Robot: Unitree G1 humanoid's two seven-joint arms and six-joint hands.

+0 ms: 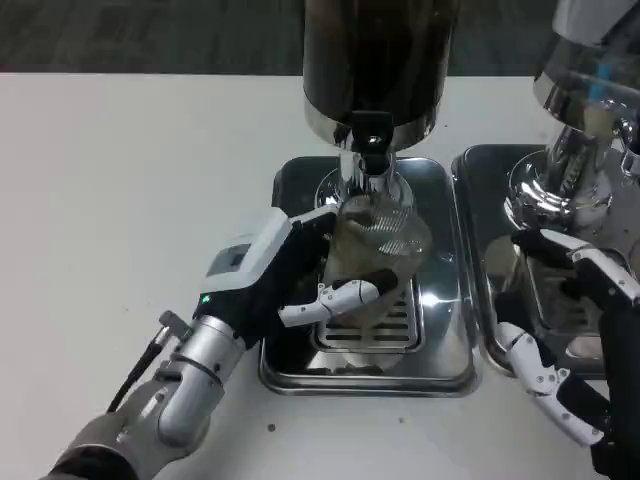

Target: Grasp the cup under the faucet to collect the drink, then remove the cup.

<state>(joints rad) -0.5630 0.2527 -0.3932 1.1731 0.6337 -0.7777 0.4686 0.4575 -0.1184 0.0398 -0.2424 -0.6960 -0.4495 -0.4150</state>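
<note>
Head view rn: I'm seeing the left hand (290,275) wrapping around the cup (375,255), fingers (340,300) curling across the front of it w/ the white back of the hand sitting on the cup's left side. So it's gripping the cup, not just touching. The cup is clear, standing upright on the slotted grate of the drip tray (365,365), directly below the faucet (368,150) of the dark dispenser (375,60). Looks like there's some pale liquid in the cup but tbh it's blurry, can't tell how full.

Right hand (565,335) is hanging over the second tray (475,200) on the right, near the base of the chrome dispenser (570,130). Fingers are spread apart and I'm not seeing anything in them, so it's open and holding nothing.

Both trays are sitting side by side on the white tabletop (120,200), just beside each other. Left forearm is coming in from the bottom-left corner w/ a black cable running along it.
</note>
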